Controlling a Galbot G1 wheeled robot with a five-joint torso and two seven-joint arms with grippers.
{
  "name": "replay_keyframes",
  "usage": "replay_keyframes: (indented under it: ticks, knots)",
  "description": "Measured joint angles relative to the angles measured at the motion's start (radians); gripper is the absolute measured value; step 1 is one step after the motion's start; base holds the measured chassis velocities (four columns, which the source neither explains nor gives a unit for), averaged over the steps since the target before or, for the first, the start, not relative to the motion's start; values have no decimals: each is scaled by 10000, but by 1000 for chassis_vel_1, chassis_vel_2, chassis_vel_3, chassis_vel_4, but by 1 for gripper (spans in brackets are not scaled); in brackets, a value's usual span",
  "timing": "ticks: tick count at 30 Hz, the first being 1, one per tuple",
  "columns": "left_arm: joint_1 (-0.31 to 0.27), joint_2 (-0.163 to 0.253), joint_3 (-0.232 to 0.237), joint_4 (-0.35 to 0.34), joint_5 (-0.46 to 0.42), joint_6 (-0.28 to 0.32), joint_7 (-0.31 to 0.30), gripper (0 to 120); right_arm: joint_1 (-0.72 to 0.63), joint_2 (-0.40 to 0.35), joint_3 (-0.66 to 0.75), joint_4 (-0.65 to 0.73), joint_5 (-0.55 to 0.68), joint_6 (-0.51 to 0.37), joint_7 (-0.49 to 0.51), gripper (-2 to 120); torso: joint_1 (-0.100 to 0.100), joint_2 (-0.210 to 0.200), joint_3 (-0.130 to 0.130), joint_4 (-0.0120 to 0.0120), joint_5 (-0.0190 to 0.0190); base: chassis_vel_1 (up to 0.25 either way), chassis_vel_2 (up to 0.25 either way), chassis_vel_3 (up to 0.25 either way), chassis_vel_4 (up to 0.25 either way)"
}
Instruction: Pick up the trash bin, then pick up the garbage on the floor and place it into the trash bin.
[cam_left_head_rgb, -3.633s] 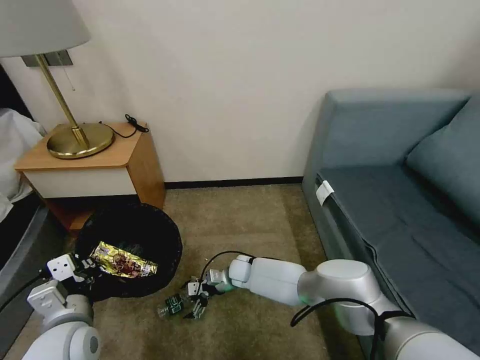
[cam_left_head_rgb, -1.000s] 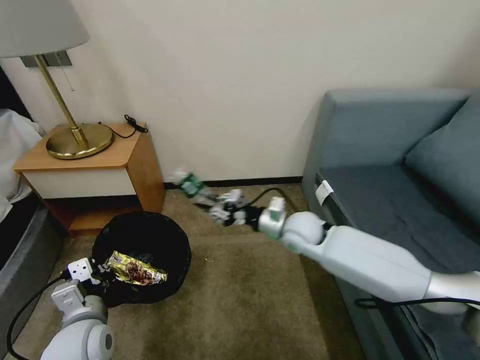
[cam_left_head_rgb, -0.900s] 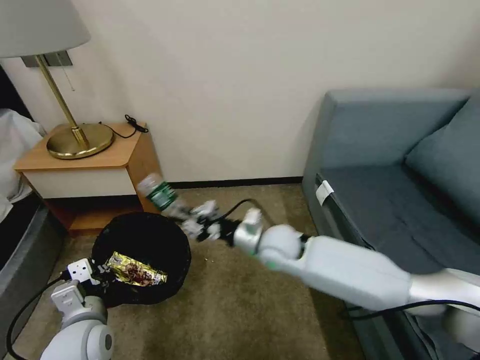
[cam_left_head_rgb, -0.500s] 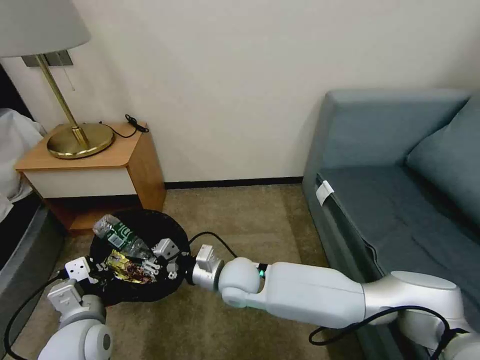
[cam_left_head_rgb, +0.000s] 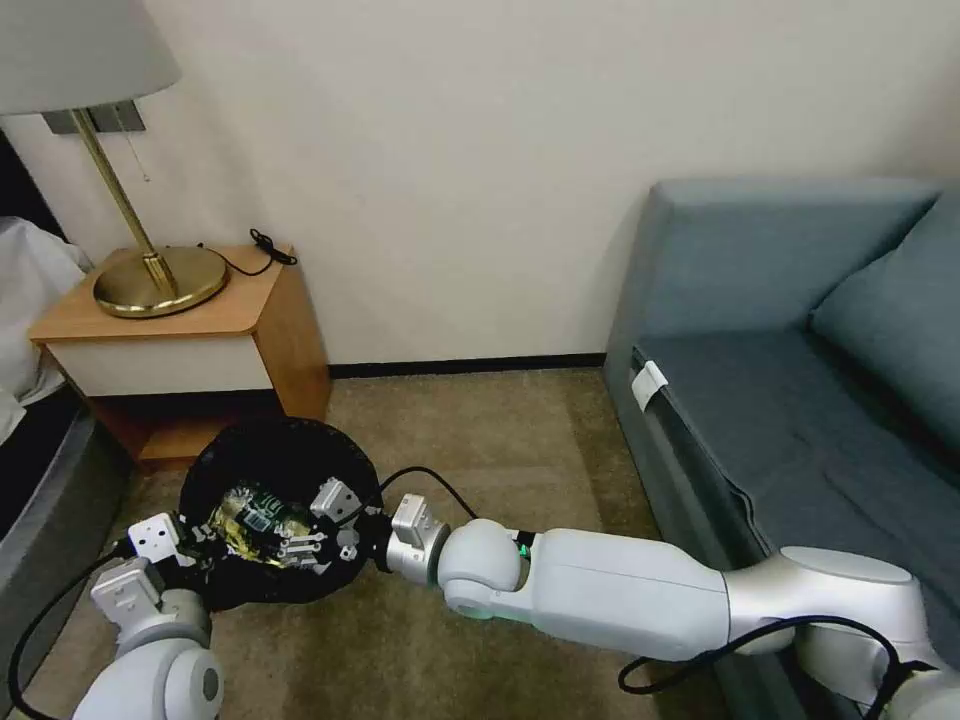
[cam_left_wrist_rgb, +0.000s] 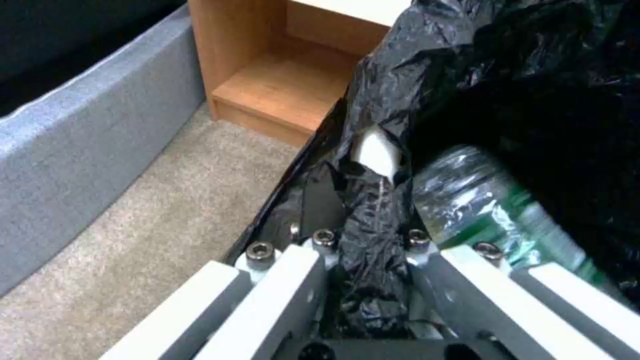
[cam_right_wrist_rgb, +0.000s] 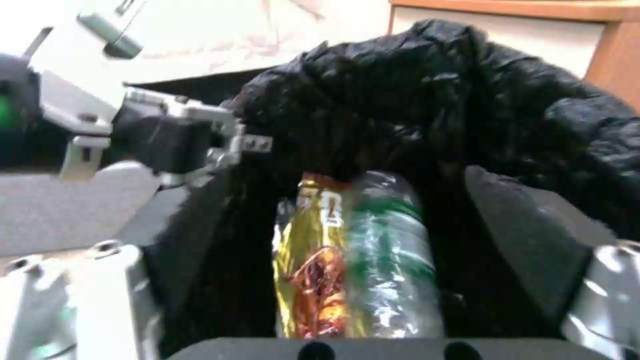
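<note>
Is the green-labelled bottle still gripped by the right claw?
No, the bottle lies beside the gold wrapper in the trash bin, between the open right claw fingers.

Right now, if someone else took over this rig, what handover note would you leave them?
Left gripper: shut on the trash bin rim, holding it by the nightstand.
Right gripper: open over the bin, fingers spread, holding nothing.
Bottle: inside the bin, lying beside the gold wrapper.
Done: bin held; wrapper and bottle in.
Left: draw the right arm out; the carpet in the head view shows no more litter.
</note>
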Motion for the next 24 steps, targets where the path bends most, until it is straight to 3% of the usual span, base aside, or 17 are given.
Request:
replay_keyframes:
  ticks: [2,4,5,13,24]
  knots:
    - [17,0,-24,-20,-412,156,-217,1,6,-92,206,122,-32,1,47,98,0,0,1,0,1,0,0,0,0]
    - [-2,0,-29,-29,-1327,521,-784,1,171,-313,402,344,-8,27,89,99,0,0,0,2,3,0,0,0,0]
    - [-2,0,-29,-29,-1327,521,-784,1,171,-313,402,344,-8,27,89,99,0,0,0,2,3,0,0,0,0]
    - [-164,0,-177,184,-4920,1438,-2831,1,934,-2075,733,1617,187,105,123,100,0,1,0,-3,0,0,0,0,0]
    - [-95,0,-209,925,-5140,1711,-3354,1,386,-2689,1696,2268,27,177,95,100,0,0,0,0,1,0,0,0,0]
